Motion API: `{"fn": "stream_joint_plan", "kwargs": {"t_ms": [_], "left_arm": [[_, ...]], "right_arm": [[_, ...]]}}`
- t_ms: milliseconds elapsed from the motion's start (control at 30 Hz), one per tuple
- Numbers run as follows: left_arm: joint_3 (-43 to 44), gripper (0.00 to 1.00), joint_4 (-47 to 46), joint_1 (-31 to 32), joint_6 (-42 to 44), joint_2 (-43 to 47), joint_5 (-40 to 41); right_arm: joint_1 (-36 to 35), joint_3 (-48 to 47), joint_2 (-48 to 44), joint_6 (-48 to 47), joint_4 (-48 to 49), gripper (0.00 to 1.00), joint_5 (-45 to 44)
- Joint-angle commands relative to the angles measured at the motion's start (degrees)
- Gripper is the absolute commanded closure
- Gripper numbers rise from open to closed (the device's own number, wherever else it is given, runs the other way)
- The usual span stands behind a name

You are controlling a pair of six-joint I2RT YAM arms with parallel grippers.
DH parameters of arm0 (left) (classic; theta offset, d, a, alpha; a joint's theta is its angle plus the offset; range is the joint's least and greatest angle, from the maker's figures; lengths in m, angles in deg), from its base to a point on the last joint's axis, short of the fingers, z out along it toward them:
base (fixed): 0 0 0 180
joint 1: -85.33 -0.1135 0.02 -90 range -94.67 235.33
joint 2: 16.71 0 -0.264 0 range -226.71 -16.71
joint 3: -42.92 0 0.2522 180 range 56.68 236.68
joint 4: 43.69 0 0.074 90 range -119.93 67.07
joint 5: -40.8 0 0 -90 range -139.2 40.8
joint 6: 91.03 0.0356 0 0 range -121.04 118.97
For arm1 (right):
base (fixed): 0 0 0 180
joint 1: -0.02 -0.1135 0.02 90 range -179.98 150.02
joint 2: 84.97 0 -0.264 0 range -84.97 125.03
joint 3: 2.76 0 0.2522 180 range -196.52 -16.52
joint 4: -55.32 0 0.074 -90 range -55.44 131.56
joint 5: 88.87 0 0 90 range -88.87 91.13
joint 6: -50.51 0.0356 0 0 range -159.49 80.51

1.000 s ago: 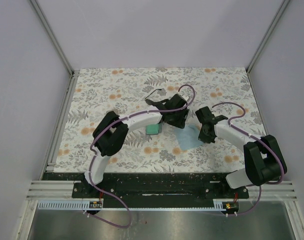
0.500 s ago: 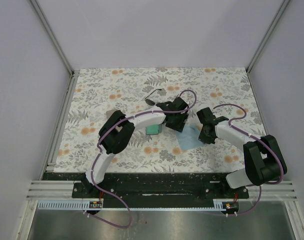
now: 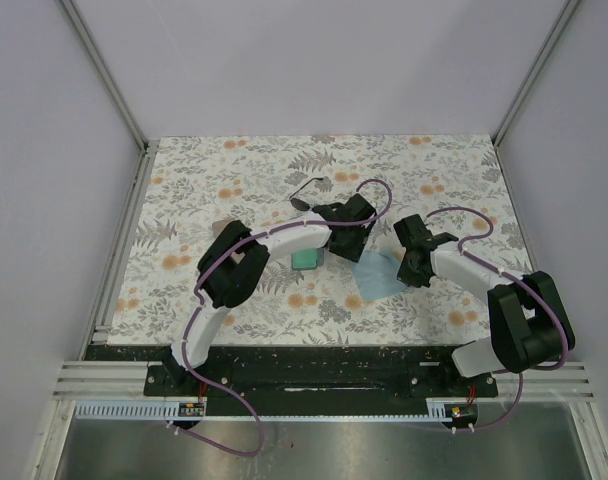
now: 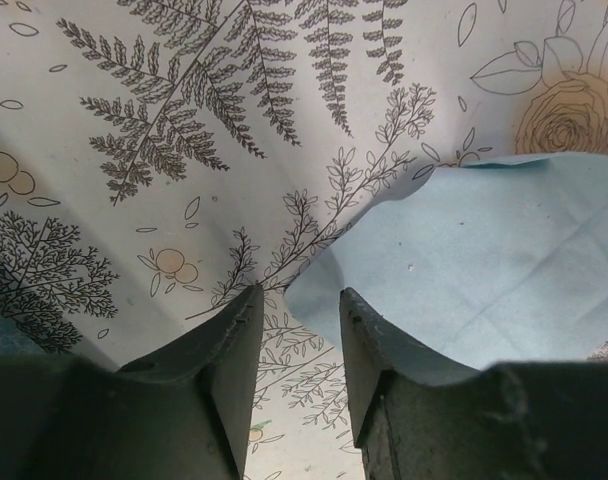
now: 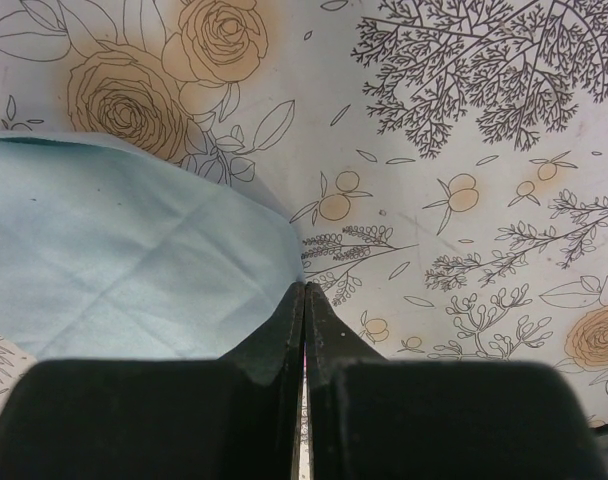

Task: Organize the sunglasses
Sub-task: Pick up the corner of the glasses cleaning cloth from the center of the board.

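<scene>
Hovering at the left corner of the light-blue cloth, the left gripper has its fingers parted, with nothing caught between them. The right gripper sits at the cloth's opposite edge, fingers pressed tight together. Black wire-framed sunglasses lie beyond the cloth, past the left gripper. A teal case rests just left of the cloth.

The table is covered by a sheet printed with ferns and orange flowers. A light-blue cloth is laid near the centre, just right of a teal case. Black wire-framed sunglasses are placed farther back, apart from both.
</scene>
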Motion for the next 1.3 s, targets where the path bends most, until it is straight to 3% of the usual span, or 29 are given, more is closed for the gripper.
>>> {"fn": "stream_joint_plan", "kwargs": {"t_ms": [0,133,267,300,433,633,933,1133,1267], "left_arm": [[0.8,0.63,0.9,-0.1,0.3,-1.1,-4.6],[0.2,0.76,0.5,-0.1,-0.1,-1.4,-6.8],[0.0,0.98,0.4,-0.9,-0.2,-1.4,-6.9],[0.1,1.0,0.4,-1.0,-0.1,-1.4,-6.8],[0.3,1.0,0.3,-1.4,0.3,-0.4,-6.1],[0.3,1.0,-0.2,-1.5,1.4,2.0,-4.2],[0.7,1.0,-0.2,-1.8,1.2,1.8,-5.3],[0.8,1.0,-0.2,-1.9,1.3,1.8,-5.6],[1.2,1.0,-0.2,-2.1,1.5,1.1,-5.8]], "right_arm": [[0.4,-0.9,-1.9,-0.3,0.7,1.0,-0.2],[0.4,-1.4,-2.0,-0.9,0.7,0.99,0.1],[0.4,-3.1,-2.3,-2.9,0.6,0.69,0.0],[0.3,-3.8,-2.5,-3.6,0.7,0.66,-0.6],[0.4,-8.0,-1.3,-6.5,0.7,0.6,-1.6],[0.4,-12.7,3.9,-11.6,5.4,0.49,3.7],[0.4,-17.4,13.3,-13.8,9.3,0.5,8.1],[0.4,-19.0,14.7,-14.0,10.2,0.51,9.3],[0.5,-18.4,14.2,-19.5,12.3,0.51,10.0]]}}
